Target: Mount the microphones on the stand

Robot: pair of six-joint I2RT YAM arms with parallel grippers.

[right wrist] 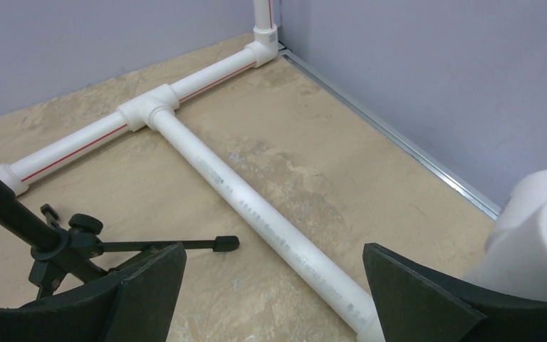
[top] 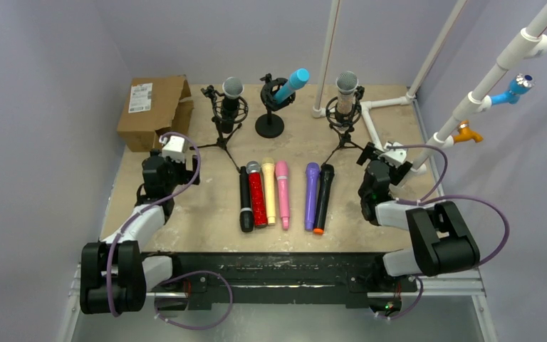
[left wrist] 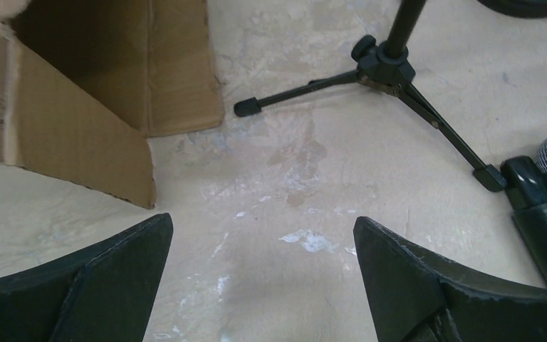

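Note:
Several microphones lie side by side mid-table: black (top: 246,203), glittery red (top: 256,194), cream (top: 269,189), pink (top: 283,183), purple (top: 311,194) and a second black one (top: 323,197). The three stands at the back each hold a microphone: a black one with a mesh head (top: 231,96), a blue one (top: 290,84) and a silver-headed one (top: 346,91). My left gripper (top: 173,147) is open and empty, left of the row, near the left tripod (left wrist: 392,68). My right gripper (top: 392,153) is open and empty, right of the row, over a white pipe (right wrist: 256,203).
An open brown cardboard box (top: 151,110) stands at the back left, close to my left gripper, and shows in the left wrist view (left wrist: 64,121). A white pipe frame (top: 392,103) runs along the back right, with a slanted pipe (top: 498,68). The right tripod's leg (right wrist: 164,246) lies beside my right fingers.

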